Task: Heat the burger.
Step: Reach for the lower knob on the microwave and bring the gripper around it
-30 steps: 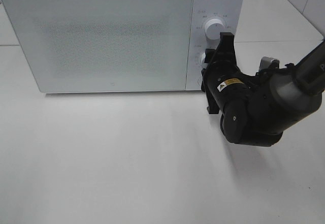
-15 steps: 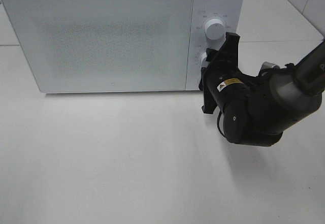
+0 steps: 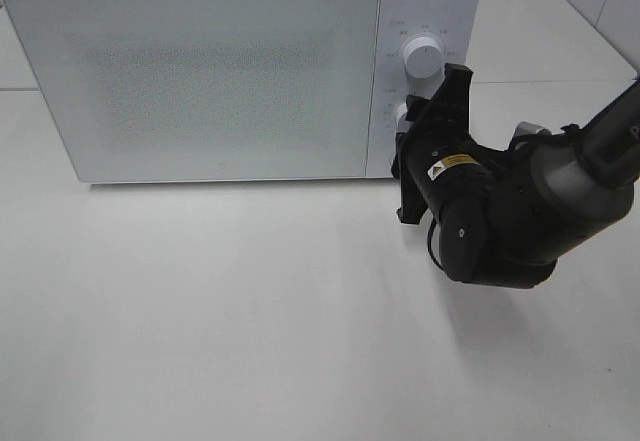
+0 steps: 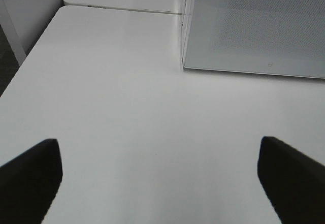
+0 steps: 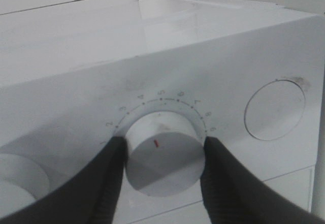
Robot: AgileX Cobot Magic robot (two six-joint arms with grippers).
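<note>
Right gripper (image 5: pixel 162 155): its two fingers (image 5: pixel 109 178) press on either side of the lower dial (image 5: pixel 162 158), gripping it. The upper dial (image 3: pixel 423 58) is untouched. Both dials sit on the one white microwave (image 3: pixel 200 81), whose door (image 3: pixel 200 151) is shut. Left gripper (image 4: pixel 160 183): two fingers spread wide above the table (image 4: pixel 127 107), holding nothing. Where the burger is cannot be told.

black pincer (image 5: pixel 162 150), yellow label (image 3: pixel 452 161), grey forearm (image 3: pixel 585 176)
</note>
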